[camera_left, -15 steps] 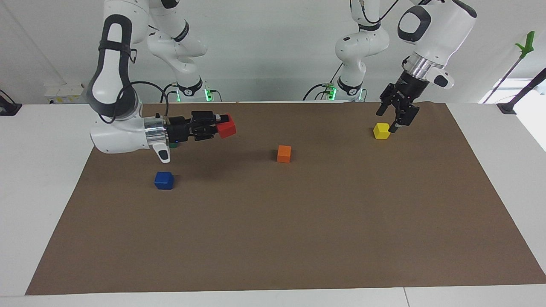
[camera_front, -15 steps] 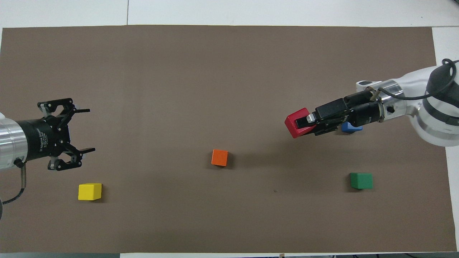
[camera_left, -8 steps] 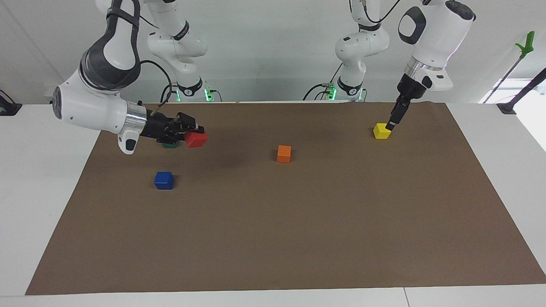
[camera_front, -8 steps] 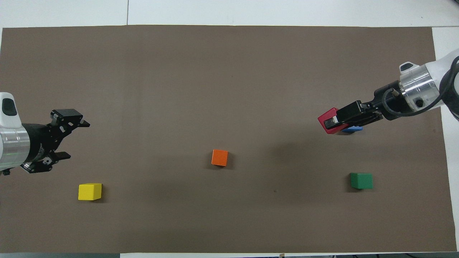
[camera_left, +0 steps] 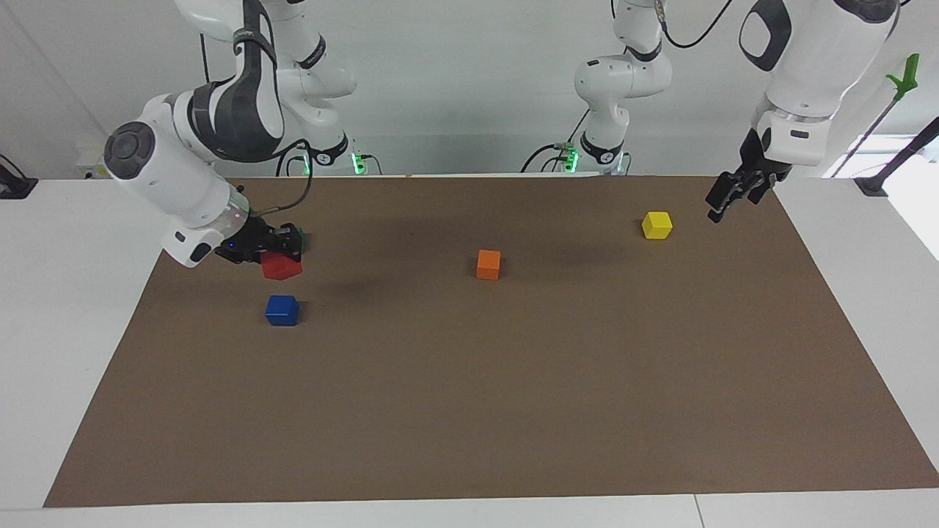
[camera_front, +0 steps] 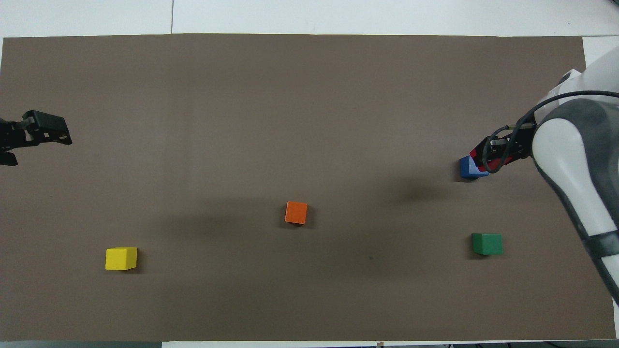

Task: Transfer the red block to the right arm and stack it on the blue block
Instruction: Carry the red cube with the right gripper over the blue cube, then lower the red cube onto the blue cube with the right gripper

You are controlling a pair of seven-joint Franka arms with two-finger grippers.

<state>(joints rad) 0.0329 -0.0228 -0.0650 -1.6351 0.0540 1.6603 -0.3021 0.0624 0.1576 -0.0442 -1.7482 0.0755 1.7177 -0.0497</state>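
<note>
Above blue block (camera_left: pixel 282 310), right gripper (camera_left: pixel 281 253) jaws clench red block (camera_left: pixel 281 266); next: lower squarely. Left gripper (camera_left: pixel 736 192) released, still moving.

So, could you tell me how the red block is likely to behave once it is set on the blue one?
The red block, shut in the right gripper, looks rigid and flat-faced, so it probably won't roll. The blue block is equally small, so an off-centre placement could tip it.
</note>
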